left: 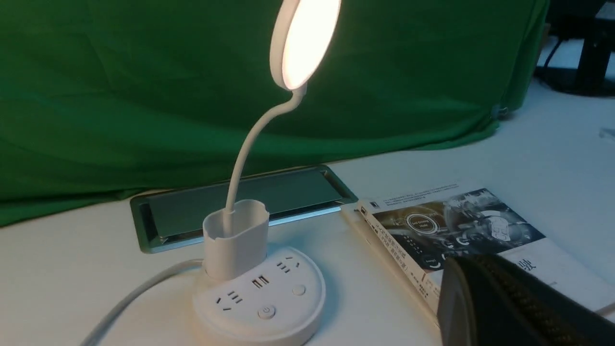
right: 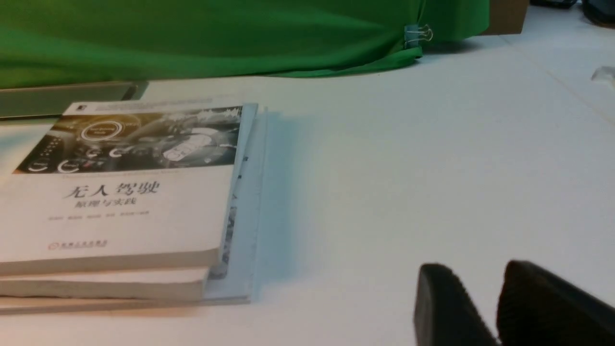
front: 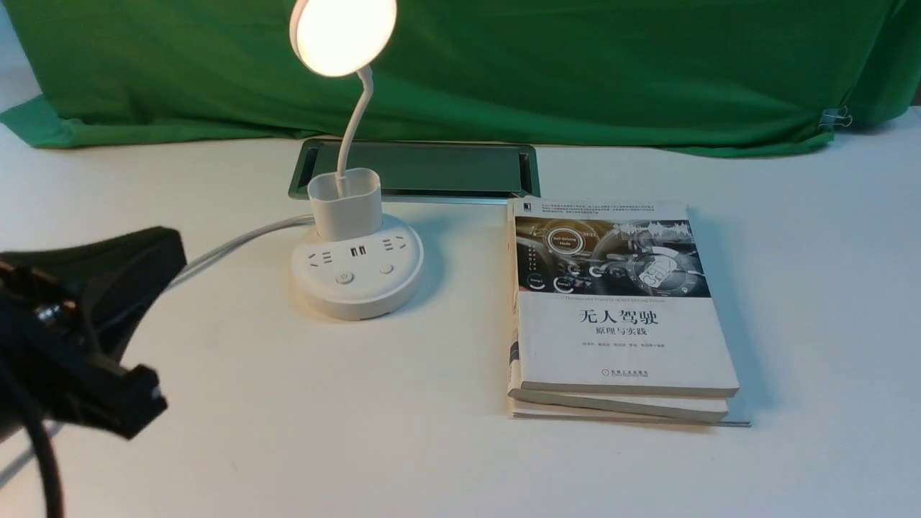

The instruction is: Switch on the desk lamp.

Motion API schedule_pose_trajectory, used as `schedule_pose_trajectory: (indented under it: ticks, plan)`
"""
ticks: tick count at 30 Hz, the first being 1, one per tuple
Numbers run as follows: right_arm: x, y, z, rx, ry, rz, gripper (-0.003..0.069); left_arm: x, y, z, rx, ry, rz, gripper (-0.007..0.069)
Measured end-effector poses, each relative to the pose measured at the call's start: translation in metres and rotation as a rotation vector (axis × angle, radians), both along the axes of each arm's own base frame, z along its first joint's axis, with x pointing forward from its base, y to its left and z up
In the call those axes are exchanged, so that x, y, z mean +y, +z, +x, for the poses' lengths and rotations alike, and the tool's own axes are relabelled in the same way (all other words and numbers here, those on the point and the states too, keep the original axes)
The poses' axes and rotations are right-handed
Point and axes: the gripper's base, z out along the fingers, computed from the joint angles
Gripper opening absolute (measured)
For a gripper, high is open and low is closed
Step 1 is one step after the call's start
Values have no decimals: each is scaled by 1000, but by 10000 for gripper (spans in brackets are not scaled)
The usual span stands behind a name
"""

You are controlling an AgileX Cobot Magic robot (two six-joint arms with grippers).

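The white desk lamp (front: 357, 288) stands on the table left of centre, its round disc head (front: 344, 32) glowing warm white. Its base carries sockets, a power button (front: 345, 278) and a second button (front: 387, 268). The lamp also shows lit in the left wrist view (left: 269, 307). My left gripper (front: 162, 248) is shut and empty, hovering left of the base and clear of it; in its wrist view (left: 450, 276) the fingers press together. My right gripper (right: 473, 283) is out of the front view; its fingers stand a narrow gap apart over bare table, holding nothing.
A stack of books (front: 619, 316) lies right of the lamp. A metal cable hatch (front: 446, 169) is set into the table behind the lamp. The lamp's white cord (front: 230, 244) runs left towards my left arm. Green cloth (front: 575, 65) hangs at the back.
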Motion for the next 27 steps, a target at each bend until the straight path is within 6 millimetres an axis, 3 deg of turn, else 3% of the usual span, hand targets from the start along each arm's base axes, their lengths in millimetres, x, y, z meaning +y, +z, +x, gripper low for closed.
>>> schedule_pose_trajectory:
  ticks: [7, 10, 15, 21, 27]
  plan:
    - [0, 0, 0, 0, 0, 0, 241, 9, -14, -23, -66, -32, 128, 1]
    - [0, 0, 0, 0, 0, 0, 241, 17, -22, -44, -84, -61, 172, 1]
    - [0, 0, 0, 0, 0, 0, 241, 35, -45, -64, -164, 71, 127, 1]
    - [0, 0, 0, 0, 0, 0, 241, 45, -70, -64, -238, 252, 39, 1]
    - [0, 0, 0, 0, 0, 0, 241, 48, -108, -55, -129, 339, -35, 1]
